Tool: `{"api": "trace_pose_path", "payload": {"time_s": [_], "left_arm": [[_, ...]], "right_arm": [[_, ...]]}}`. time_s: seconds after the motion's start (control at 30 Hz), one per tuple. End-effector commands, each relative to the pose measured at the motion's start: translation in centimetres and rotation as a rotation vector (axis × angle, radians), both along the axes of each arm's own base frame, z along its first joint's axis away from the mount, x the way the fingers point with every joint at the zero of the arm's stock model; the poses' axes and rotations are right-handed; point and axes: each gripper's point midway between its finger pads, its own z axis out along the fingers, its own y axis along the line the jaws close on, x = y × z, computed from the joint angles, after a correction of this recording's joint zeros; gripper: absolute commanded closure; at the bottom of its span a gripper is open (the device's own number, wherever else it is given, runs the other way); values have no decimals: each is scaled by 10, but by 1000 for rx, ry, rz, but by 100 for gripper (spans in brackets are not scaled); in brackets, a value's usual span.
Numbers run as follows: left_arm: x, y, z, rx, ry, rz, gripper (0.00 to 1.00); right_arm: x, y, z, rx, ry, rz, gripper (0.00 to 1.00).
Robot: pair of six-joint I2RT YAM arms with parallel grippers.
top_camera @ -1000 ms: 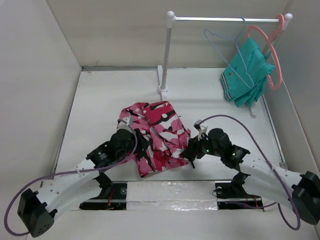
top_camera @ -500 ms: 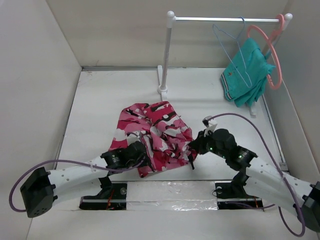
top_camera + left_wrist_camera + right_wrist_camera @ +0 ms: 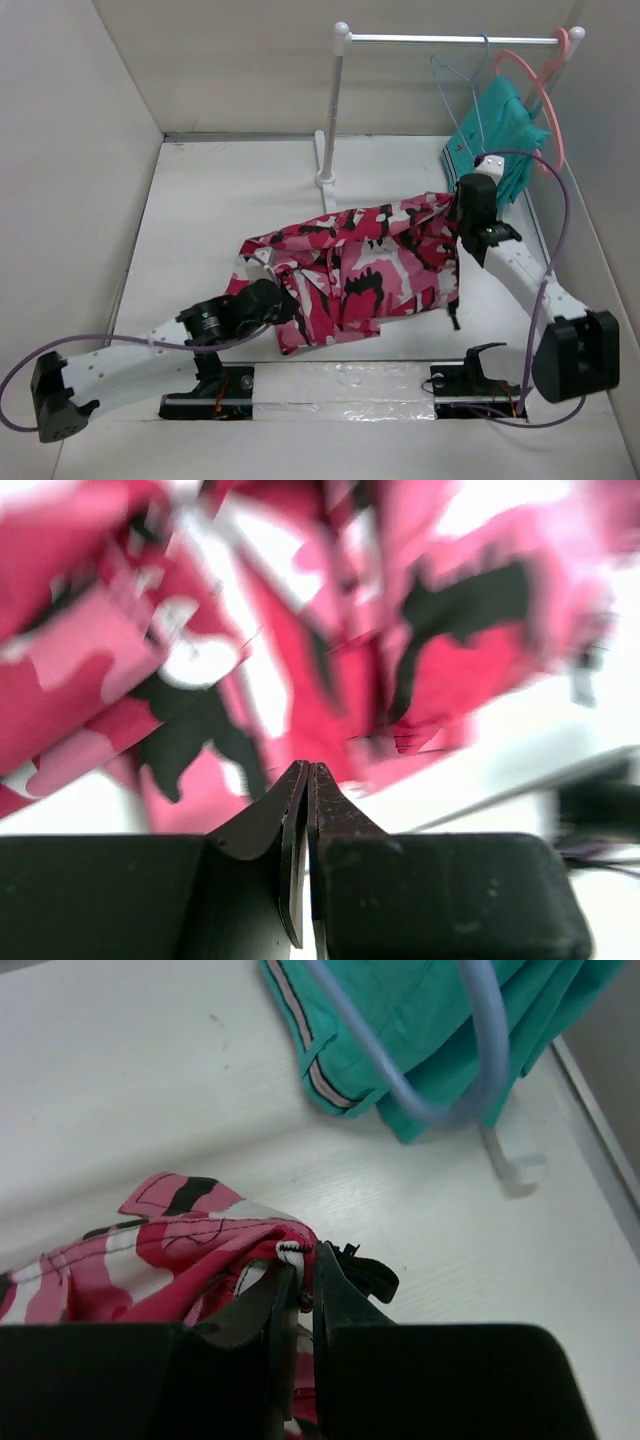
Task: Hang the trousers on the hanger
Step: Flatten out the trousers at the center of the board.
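The camouflage trousers (image 3: pixel 370 265) lie stretched across the table from left to right. My right gripper (image 3: pixel 463 213) is shut on their right edge, holding it up near the rack; the wrist view shows the cloth's hem (image 3: pixel 215 1245) pinched between the jaws of the right gripper (image 3: pixel 305 1270). My left gripper (image 3: pixel 280 303) is at the trousers' near left edge. Its jaws (image 3: pixel 305 772) are shut with no cloth seen between them, and the trousers (image 3: pixel 330 610) are blurred just ahead. The light-blue wire hanger (image 3: pixel 456 82) hangs on the rail and shows close above the right gripper (image 3: pixel 480 1050).
A white rack with a rail (image 3: pixel 440 38) and a post (image 3: pixel 334 110) stands at the back. A teal garment (image 3: pixel 500 125) hangs from a salmon-pink hanger (image 3: pixel 545 100) at its right end. The rack's foot (image 3: pixel 515 1165) lies beside the right gripper. Walls enclose the table.
My right gripper has pulled the trousers' edge right and away toward the rack, spreading the cloth out. My left gripper has drawn back slightly at the near left edge.
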Motion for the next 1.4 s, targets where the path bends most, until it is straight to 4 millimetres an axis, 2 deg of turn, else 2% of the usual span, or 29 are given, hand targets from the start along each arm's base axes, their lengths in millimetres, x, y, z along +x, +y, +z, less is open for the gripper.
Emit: {"api": "trace_pose_path", "payload": {"time_s": [0.0, 0.03, 0.07, 0.13, 0.17, 0.23, 0.27, 0.3, 0.33, 0.37, 0.4, 0.43, 0.47, 0.5, 0.53, 0.57, 0.6, 0.63, 0.67, 0.7, 0.73, 0.77, 0.83, 0.9, 0.97, 1.03, 1.1, 1.23, 1.37], "left_arm": [[7, 7, 56, -88, -100, 35, 100], [5, 7, 62, -104, -110, 16, 100], [3, 7, 66, -110, -109, 5, 100], [1, 2, 63, -104, -83, -19, 100], [1, -4, 61, -115, -83, -32, 100], [2, -12, 54, -107, -76, -53, 100], [5, -16, 57, -112, -93, -63, 100], [7, -18, 57, -100, -98, -68, 93], [12, -18, 53, -65, -106, -59, 89], [16, -19, 51, -42, -121, -59, 81], [19, -19, 50, -30, -129, -55, 78], [23, -22, 47, -9, -135, -52, 75], [28, -30, 52, -36, -159, -52, 73], [31, -34, 54, -38, -177, -65, 68], [35, -40, 50, -29, -175, -70, 66], [40, -49, 58, -59, -198, -75, 65], [43, -54, 58, -53, -210, -88, 63], [45, -61, 52, -40, -201, -104, 63], [49, -72, 62, -63, -220, -116, 62], [50, -76, 61, -59, -217, -132, 62], [50, -82, 52, -31, -206, -155, 62], [53, -88, 55, -48, -219, -162, 62], [52, -92, 49, -47, -213, -180, 63], [52, -95, 48, -60, -220, -189, 63], [53, -92, 48, -53, -229, -184, 63], [56, -87, 53, -55, -255, -162, 63], [58, -82, 61, -46, -279, -150, 63], [65, -67, 76, -52, -337, -85, 63], [63, -51, 64, -49, -318, -52, 63]], "right_arm": [[46, -22, 66, -51, -177, -92, 92], [55, -20, 57, -66, -134, -81, 57], [54, -17, 56, -81, -80, -54, 37], [50, -1, 49, -85, -49, -4, 10], [48, 8, 50, -82, -61, 34, 8], [31, 20, 36, -75, -31, 90, 8], [15, 28, 45, -60, -60, 116, 13], [-2, 25, 18, -56, -14, 123, 23], [-14, 30, 8, -38, -10, 147, 57], [-26, 25, 8, 13, -46, 142, 80], [-35, 20, -10, 46, -19, 133, 99], [-52, 14, -49, 69, 57, 130, 100], [-59, 20, -62, 155, 79, 161, 100], [-62, 2, -71, 179, 77, 121, 100], [-70, -4, -91, 201, 108, 107, 94], [-73, -5, -97, 235, 117, 107, 80], [-75, -16, -100, 251, 121, 68, 65], [-78, -20, -105, 263, 135, 46, 36], [-83, -21, -111, 288, 162, 32, 25], [-85, -20, -114, 304, 172, 34, 18], [-85, -21, -119, 314, 185, 33, 11], [-85, -19, -123, 330, 190, 36, 11], [-86, -26, -134, 343, 216, 6, 11], [-85, -24, -135, 373, 244, 30, 10], [-87, -27, -140, 394, 283, 25, 22], [-86, -24, -137, 406, 292, 53, 32], [-88, -16, -137, 420, 307, 101, 38], [-95, -2, -142, 479, 389, 175, 36], [-104, 16, -149, 548, 442, 249, 36]]}}
